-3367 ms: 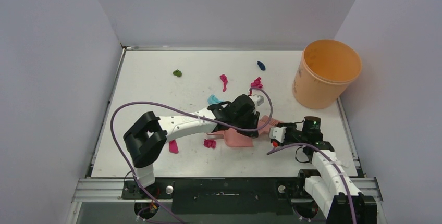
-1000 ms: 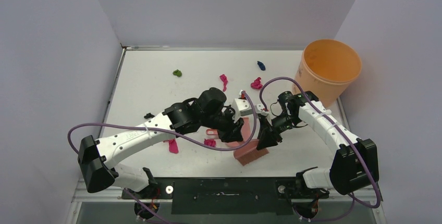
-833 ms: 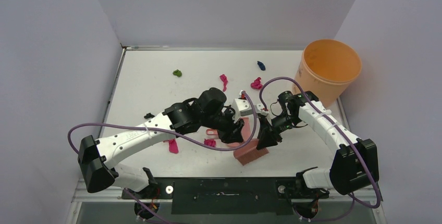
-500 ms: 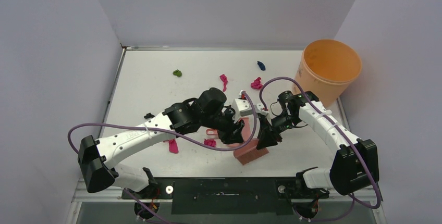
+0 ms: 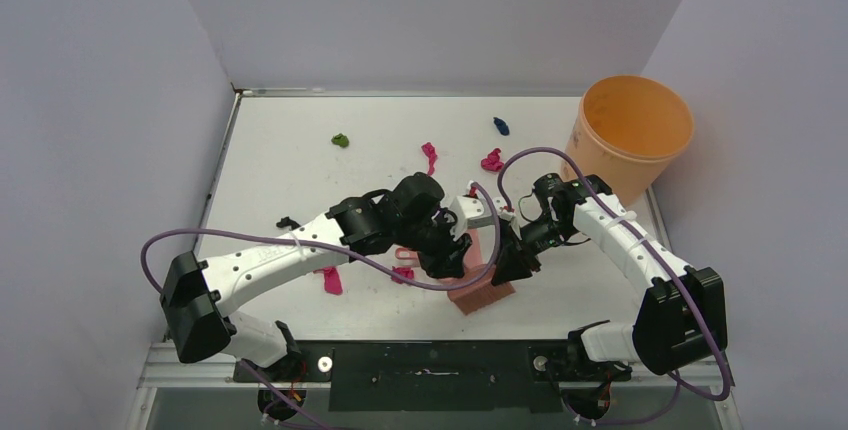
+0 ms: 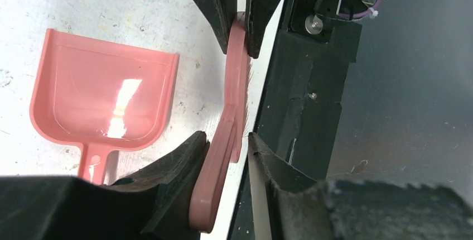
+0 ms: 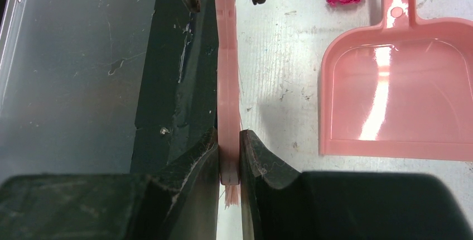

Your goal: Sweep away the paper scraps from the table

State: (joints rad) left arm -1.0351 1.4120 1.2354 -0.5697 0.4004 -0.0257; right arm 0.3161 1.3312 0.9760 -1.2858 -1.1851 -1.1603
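Since a moment ago the left arm has slid right, and its left hand (image 6: 227,142) sits loosely spread around the pink brush (image 7: 226,56) handle; the right hand (image 7: 228,137) pinches the bristle end. Across the tabletop (image 5: 290,180) the paper scraps (image 5: 429,155) lie scattered, far and left of the dustpan (image 7: 390,95)

Top cam: fixed, high, set back on the 6 o'clock side. It looks down and forward over the whole table (image 5: 300,160), with the bucket (image 5: 628,140) at 2 o'clock. Far view.

Left wrist cam: very close, looks along the left fingers (image 6: 178,164). The right fingers (image 6: 206,0) are at 12 o'clock, the brush (image 6: 235,78) mid-frame, the dustpan (image 6: 100,95) at 9 o'clock.

Right wrist cam: equally close, faces the opposite way. The left fingers are at 12 o'clock, the dustpan at 3 o'clock.

All three views share the brush and dustpan.
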